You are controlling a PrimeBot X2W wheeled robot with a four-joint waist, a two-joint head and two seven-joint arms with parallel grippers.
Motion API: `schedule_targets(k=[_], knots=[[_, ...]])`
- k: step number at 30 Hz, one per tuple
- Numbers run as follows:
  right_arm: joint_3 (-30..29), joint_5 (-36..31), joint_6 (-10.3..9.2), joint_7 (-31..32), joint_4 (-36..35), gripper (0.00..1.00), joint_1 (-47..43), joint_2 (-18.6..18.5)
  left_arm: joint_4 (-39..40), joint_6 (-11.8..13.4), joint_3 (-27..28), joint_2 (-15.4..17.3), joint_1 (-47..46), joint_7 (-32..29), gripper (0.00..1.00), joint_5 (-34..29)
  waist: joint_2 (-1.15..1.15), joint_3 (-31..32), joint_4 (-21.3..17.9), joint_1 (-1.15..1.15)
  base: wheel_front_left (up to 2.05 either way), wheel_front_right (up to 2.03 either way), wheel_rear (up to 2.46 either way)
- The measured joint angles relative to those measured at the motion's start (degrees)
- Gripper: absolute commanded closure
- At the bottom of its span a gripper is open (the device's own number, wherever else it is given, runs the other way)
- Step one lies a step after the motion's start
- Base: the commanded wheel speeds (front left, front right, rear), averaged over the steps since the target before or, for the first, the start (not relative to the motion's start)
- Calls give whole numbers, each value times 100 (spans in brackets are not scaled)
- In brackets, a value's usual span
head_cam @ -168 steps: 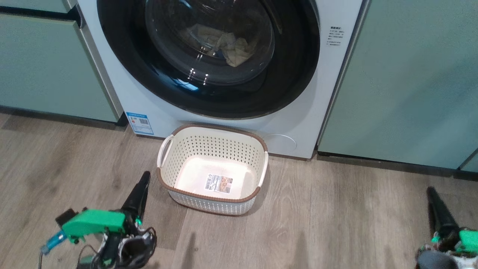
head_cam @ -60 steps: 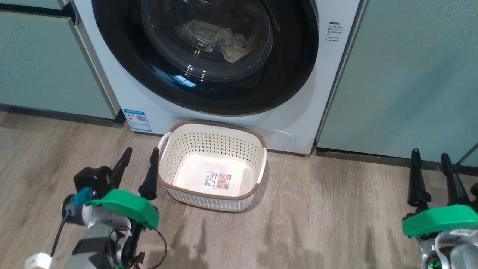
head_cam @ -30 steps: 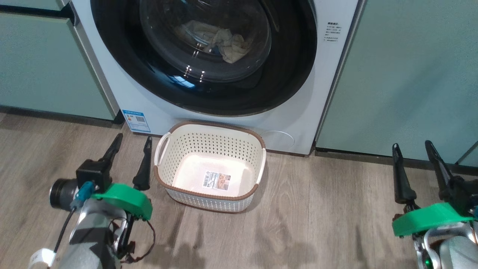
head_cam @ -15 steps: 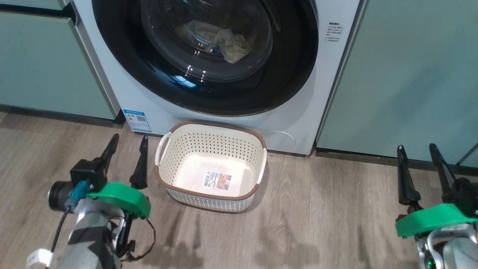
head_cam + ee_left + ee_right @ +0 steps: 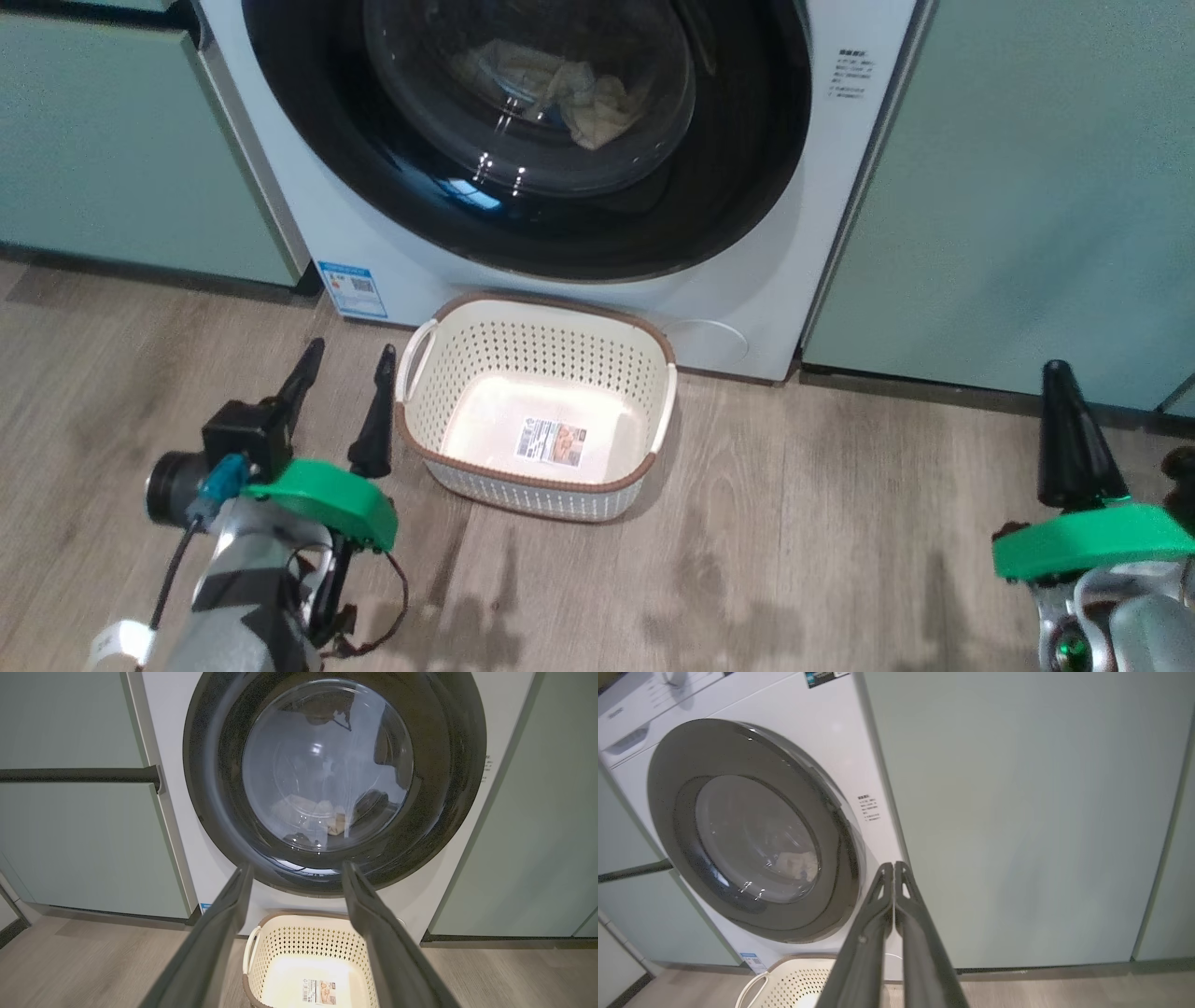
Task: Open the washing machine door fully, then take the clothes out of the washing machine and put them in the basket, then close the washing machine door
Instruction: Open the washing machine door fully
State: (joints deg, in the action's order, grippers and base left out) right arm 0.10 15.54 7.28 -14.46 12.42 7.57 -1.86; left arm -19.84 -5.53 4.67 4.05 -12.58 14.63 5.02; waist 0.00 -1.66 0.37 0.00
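Note:
The white washing machine (image 5: 392, 252) stands ahead, and its black-rimmed door (image 5: 747, 168) is closed. Pale yellow clothes (image 5: 583, 93) lie behind the glass. On the floor in front sits the cream basket (image 5: 551, 304), with nothing in it but a label. Just left of the basket, above the floor, my left gripper (image 5: 349, 353) is open and holds nothing. In the left wrist view, that gripper (image 5: 297, 865) points at the door (image 5: 448, 788) over the basket (image 5: 299, 947). My right gripper (image 5: 1057, 371) is shut on nothing, far right of the basket. The right wrist view shows this gripper (image 5: 894, 864) with its fingers pressed together, the door (image 5: 672, 788) off to the left.
Pale green cabinets (image 5: 112, 159) flank the machine on the left and on the right (image 5: 1027, 205). A dark handle bar (image 5: 79, 774) runs across the left cabinet. Wood floor (image 5: 794, 541) stretches between the basket and my right gripper.
My right gripper's fingers have come together from open to shut. The left gripper stays open beside the basket. The head view has shifted slightly.

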Motion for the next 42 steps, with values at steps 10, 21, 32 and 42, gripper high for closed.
schedule_targets(k=[10, 21, 32, 42], knots=[[530, 2630, 0, -1, 567, 100, 998, -626, -29, -88, -298, -119, -124, 0, 0, 0, 0, -342, 215, 1, 0, 0, 0], [1352, 5401, 0, 1281, 933, 100, 2992, -1858, -131, -92, -583, -170, -286, 0, 0, 37, 0, -734, 473, 0, 0, 0, 0], [1669, 6060, 0, 2399, 1826, 100, 4788, -2169, -121, -82, -902, -186, -553, 0, 0, 272, 0, -1243, 721, 1, 0, 0, 0], [2037, 6333, 0, 3346, 2751, 100, 6136, -2075, -81, 23, -1096, -198, -800, 0, 0, 457, 0, -1744, 920, 1, 0, 0, 0]])
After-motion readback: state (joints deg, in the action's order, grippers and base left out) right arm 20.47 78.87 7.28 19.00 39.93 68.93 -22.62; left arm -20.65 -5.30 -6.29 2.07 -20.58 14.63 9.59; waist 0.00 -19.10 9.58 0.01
